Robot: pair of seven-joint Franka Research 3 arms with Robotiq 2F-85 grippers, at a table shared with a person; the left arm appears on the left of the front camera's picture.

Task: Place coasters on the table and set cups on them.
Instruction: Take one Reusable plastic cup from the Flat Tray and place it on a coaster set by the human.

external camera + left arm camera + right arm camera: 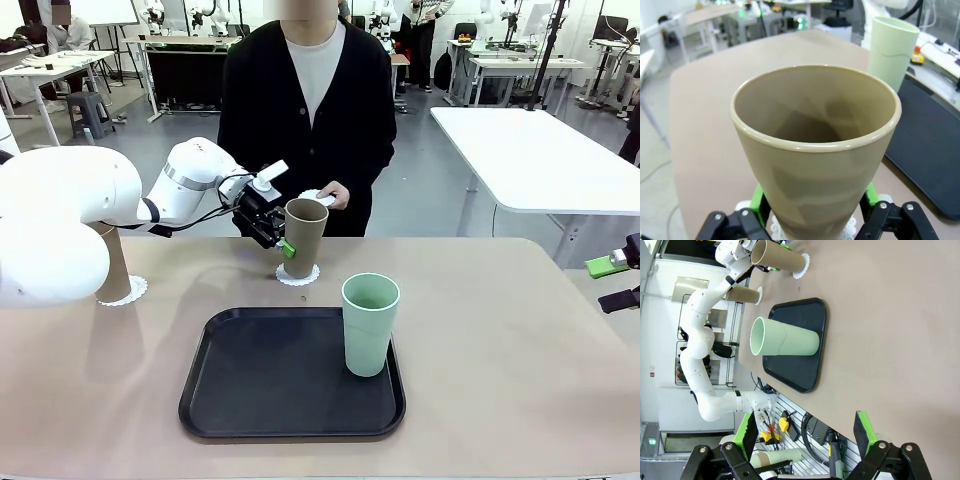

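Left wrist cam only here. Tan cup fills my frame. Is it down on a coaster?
Observer: Front view says yes. The tan cup has its base inside the lacy edge of a coaster.
Operator: Other tan cup?
Observer: The second tan cup stands on the second coaster at far left, partly behind the left arm.
Operator: Third coaster?
Observer: The person's hand holds a small white piece just behind the tan cup; likely that one.

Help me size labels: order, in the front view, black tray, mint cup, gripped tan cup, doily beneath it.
Black rounded-square tray
Pale mint green tapered tumbler and tan-brown tapered tumbler: unranked, mint stands nearer
White scalloped paper doily
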